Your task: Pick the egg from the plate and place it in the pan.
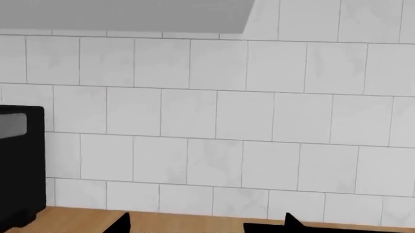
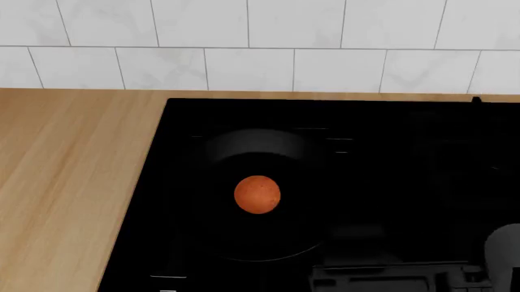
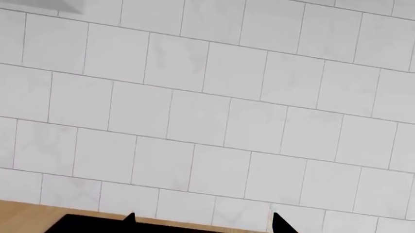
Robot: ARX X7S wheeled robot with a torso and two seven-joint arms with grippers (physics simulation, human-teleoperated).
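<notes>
The orange-brown egg (image 2: 257,194) lies in the middle of the round black pan (image 2: 262,148), which sits on the black stovetop (image 2: 406,158). The plate is out of view. In the left wrist view, only the two dark fingertips of my left gripper (image 1: 207,228) show. They stand wide apart with nothing between them, facing the tiled wall. My right gripper (image 3: 203,226) looks the same in the right wrist view, open and empty, above the stovetop's back edge. Neither gripper is near the egg.
A wooden counter (image 2: 73,182) runs left of the stovetop, with a white tiled wall (image 2: 268,61) behind. A black appliance (image 1: 19,165) stands on the counter and a grey hood (image 1: 123,14) hangs above. Dark and grey robot parts (image 2: 406,277) fill the head view's lower right.
</notes>
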